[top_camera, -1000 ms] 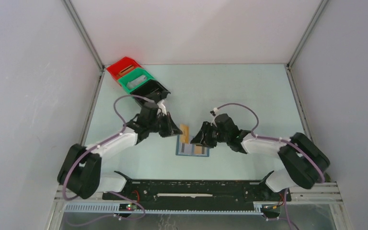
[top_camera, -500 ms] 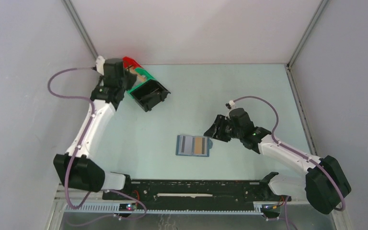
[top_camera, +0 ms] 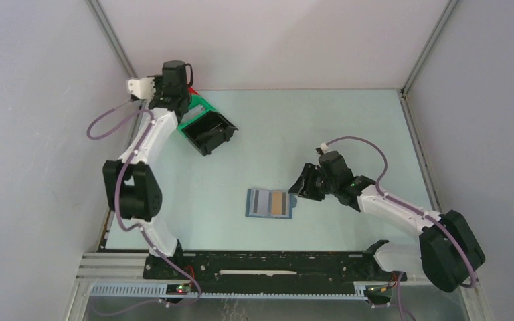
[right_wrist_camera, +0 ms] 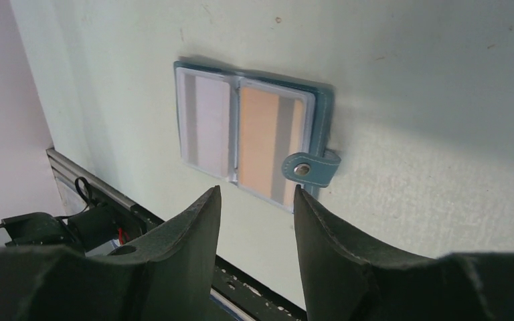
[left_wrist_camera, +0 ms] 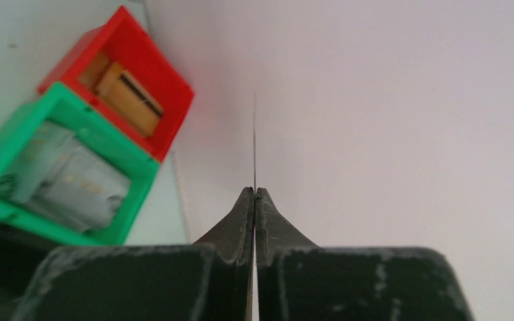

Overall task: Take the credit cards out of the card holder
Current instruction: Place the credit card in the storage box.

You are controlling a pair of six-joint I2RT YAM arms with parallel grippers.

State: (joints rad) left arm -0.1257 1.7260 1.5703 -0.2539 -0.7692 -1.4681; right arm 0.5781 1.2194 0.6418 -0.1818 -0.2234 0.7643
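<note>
The blue-teal card holder (top_camera: 270,202) lies open on the table, showing a grey panel and a tan panel; it also shows in the right wrist view (right_wrist_camera: 247,144) with its stud tab (right_wrist_camera: 310,168) pointing at my fingers. My right gripper (right_wrist_camera: 257,190) is open and empty, just right of the holder (top_camera: 299,192). My left gripper (left_wrist_camera: 254,190) is shut on a thin credit card (left_wrist_camera: 254,134) seen edge-on, held high at the back left over the bins (top_camera: 182,92). I cannot tell the card's colour.
A red bin (left_wrist_camera: 117,87) holds a tan card. A green bin (left_wrist_camera: 60,167) beside it holds silvery-grey cards. A black bin (top_camera: 209,132) stands in front of them. The grey back wall is close behind my left gripper.
My left arm has swung from the card holder up to the back-left bins. My right gripper has drawn back to the right of the holder, which has not moved.
</note>
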